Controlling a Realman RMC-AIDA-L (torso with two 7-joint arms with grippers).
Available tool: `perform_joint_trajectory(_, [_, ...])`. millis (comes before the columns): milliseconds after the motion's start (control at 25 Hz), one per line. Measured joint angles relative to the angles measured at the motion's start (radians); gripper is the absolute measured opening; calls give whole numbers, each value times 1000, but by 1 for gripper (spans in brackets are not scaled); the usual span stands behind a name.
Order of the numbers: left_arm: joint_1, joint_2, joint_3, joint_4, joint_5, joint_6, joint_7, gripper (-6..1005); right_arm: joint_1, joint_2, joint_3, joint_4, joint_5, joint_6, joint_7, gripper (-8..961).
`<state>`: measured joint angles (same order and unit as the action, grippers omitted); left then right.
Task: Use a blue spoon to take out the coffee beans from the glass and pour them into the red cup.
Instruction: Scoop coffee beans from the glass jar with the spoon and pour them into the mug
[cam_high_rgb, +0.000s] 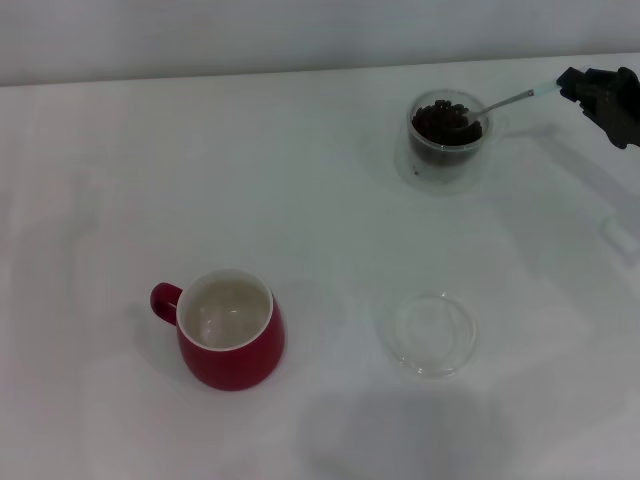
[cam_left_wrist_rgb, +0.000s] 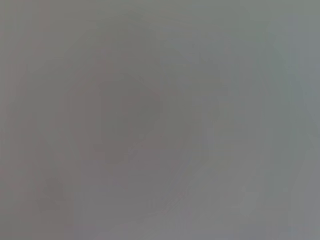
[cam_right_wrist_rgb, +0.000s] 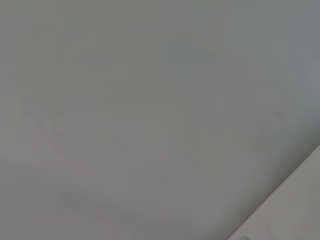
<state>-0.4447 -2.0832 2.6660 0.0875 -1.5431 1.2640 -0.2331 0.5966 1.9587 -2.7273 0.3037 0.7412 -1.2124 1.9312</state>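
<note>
Clear glass (cam_high_rgb: 447, 140) holding dark, faintly shiny coffee beans (cam_high_rgb: 444, 123); glossy red cup (cam_high_rgb: 230, 330), white inside; blue spoon (cam_high_rgb: 500, 102) neck bright metal; matt white table (cam_high_rgb: 330, 230).

Looks like a lab or test bench setup, not a home kitchen: plain white surface (cam_high_rgb: 320, 180) w/ no cloth, no pattern, no clutter, backed by a bare pale wall (cam_high_rgb: 300, 30) along the far edge. Only a few props sit on it, spaced well apart: a red cup (cam_high_rgb: 232, 340), a clear glass (cam_high_rgb: 447, 135) of coffee beans (cam_high_rgb: 445, 122), a shallow clear dish (cam_high_rgb: 432, 333). A black robot pincer (cam_high_rgb: 590, 92) enters at the far right edge, which points to a robotics workspace. Both wrist views show mostly flat grey, nothing more about the room
</note>
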Motion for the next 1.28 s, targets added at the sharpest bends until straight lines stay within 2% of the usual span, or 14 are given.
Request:
perform_joint_trajectory(360, [0,0,0,0,0,0,0,891,-5,-8,-1,-18,26,-11,10,136])
perform_joint_trajectory(720, [0,0,-2,0,-1,-1,0,891,-18,-15,-7,-20,22,-82,14,136])
perform_joint_trajectory(1080, [-7,0,-1,0,-1,-9,0,890,-38,-17,-9,-20,22,-156,14,136])
perform_joint_trajectory(1280, [-9,0,0,0,1,-9,0,890,-56,-9,-13,-20,20,-203,14,136])
